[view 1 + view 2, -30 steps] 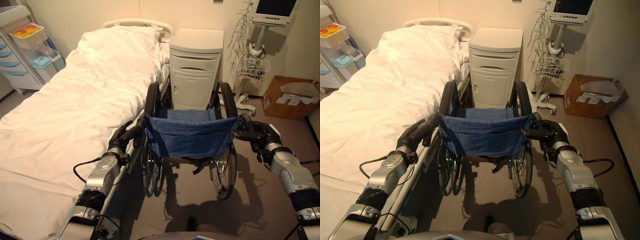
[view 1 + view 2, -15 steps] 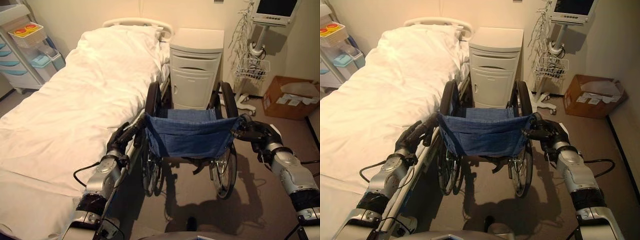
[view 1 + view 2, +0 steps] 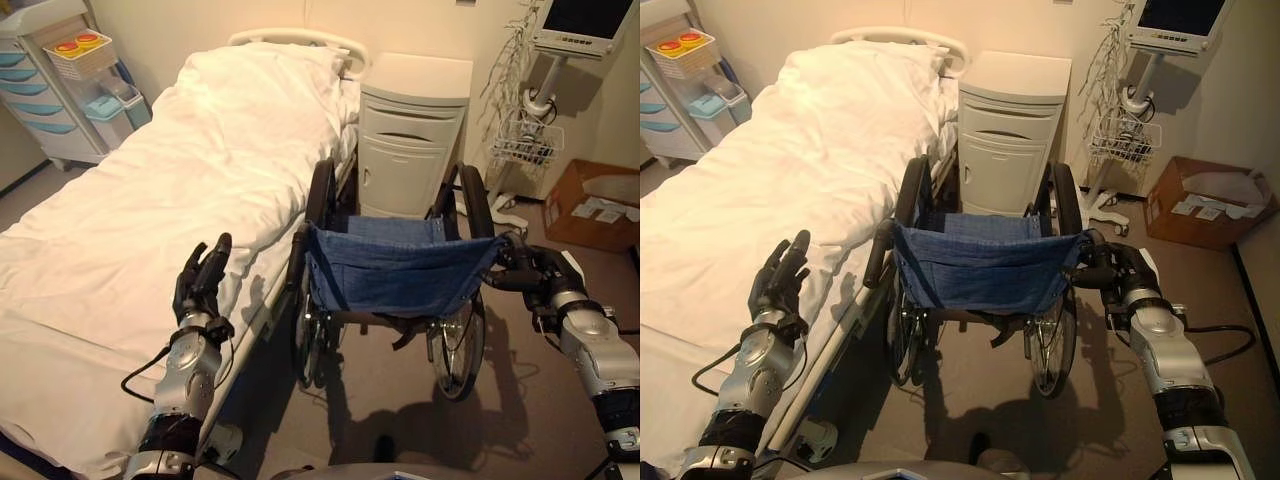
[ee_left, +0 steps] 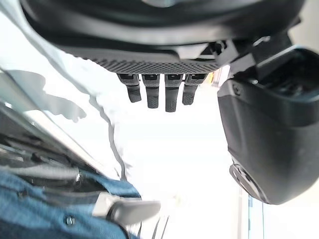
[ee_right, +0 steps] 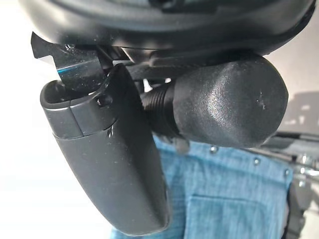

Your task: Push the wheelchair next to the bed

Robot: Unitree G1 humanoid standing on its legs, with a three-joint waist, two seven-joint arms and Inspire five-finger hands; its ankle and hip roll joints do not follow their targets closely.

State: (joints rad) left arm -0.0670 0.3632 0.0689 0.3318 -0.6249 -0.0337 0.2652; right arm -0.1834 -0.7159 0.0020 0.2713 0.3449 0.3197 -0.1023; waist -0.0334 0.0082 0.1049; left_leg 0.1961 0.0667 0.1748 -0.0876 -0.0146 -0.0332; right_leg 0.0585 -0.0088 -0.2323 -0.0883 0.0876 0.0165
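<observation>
At lower left of the left eye view, the left hand (image 3: 203,283) hangs over the edge of the bed (image 3: 150,190) with fingers straight and spread wide, holding nothing. The wheelchair (image 3: 395,270), centre frame, stands just beside the bed's edge, facing the bedside cabinet (image 3: 412,135); its blue fabric back sags between dark wheels. At right, the right hand (image 3: 528,272) curls round the push handle (image 5: 224,102), likely to steer.

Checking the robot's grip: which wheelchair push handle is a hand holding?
The right push handle: the right hand grips it. The left handle stands free.
</observation>
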